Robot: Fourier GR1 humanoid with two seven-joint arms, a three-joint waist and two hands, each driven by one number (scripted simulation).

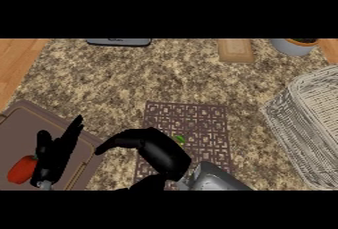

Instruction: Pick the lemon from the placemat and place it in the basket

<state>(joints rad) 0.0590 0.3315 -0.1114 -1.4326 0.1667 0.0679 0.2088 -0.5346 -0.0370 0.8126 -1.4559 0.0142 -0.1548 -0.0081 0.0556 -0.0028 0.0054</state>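
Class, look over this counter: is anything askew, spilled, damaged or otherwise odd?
Nothing stands out. The placemat lies flat, the basket sits upright at the right, and the right hand curls over a yellow-green object on the mat.

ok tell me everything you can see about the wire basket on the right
The basket is a pale woven or wire-mesh container with a thick rounded rim and open lattice walls. It sits upright on the speckled stone counter, at the view's right edge, which cuts off part of it. Nothing shows inside the visible part. It stands apart from the brown placemat to its left, and neither hand touches it; the right hand is over the placemat.
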